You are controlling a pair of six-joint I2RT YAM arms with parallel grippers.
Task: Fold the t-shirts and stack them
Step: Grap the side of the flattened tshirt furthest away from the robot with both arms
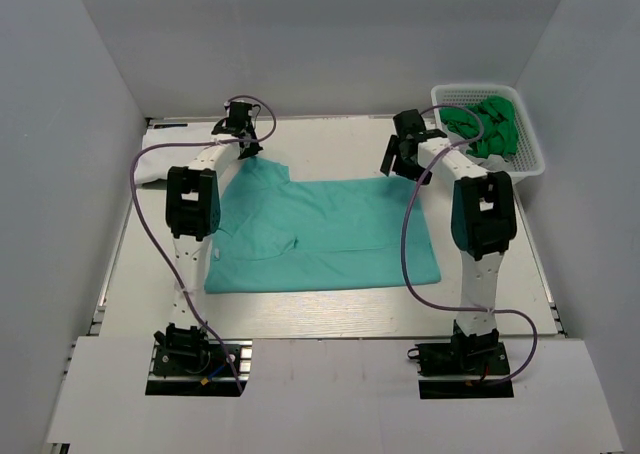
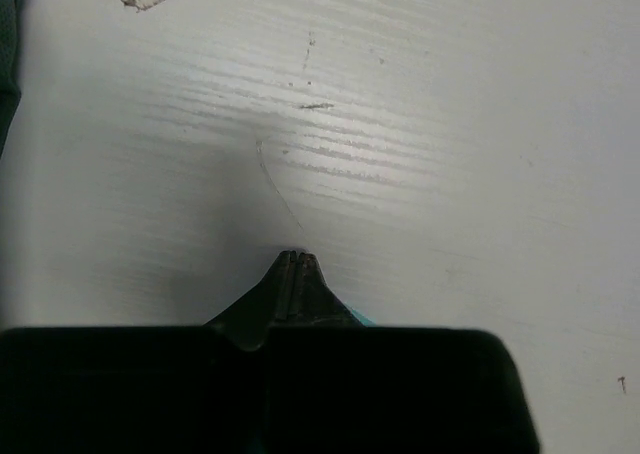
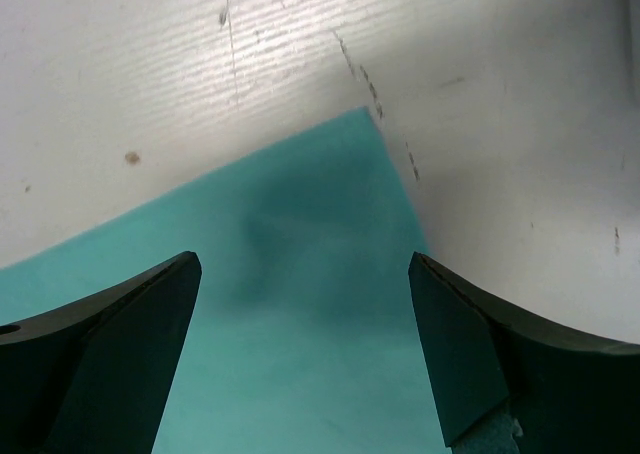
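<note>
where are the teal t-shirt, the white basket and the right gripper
teal t-shirt [image 1: 330,239]: top external view, middle of its body
white basket [image 1: 533,146]: top external view, its right wall
right gripper [image 3: 303,269]: right wrist view, midway between its open fingertips

Top view: left arm [image 1: 192,209] covers the left side of the teal shirt [image 1: 330,229]. The white shirt [image 1: 160,166] at far left sits partly behind that arm, outline unclear. Green pile [image 1: 490,124] in the basket [image 1: 535,162]: can't tell what the items are. Left wrist view: black housing [image 2: 260,394] blocks the near third, only a teal sliver shows beside the closed left jaws, can't tell if cloth is pinched. Right wrist view: shirt runs off the near edge.
</note>
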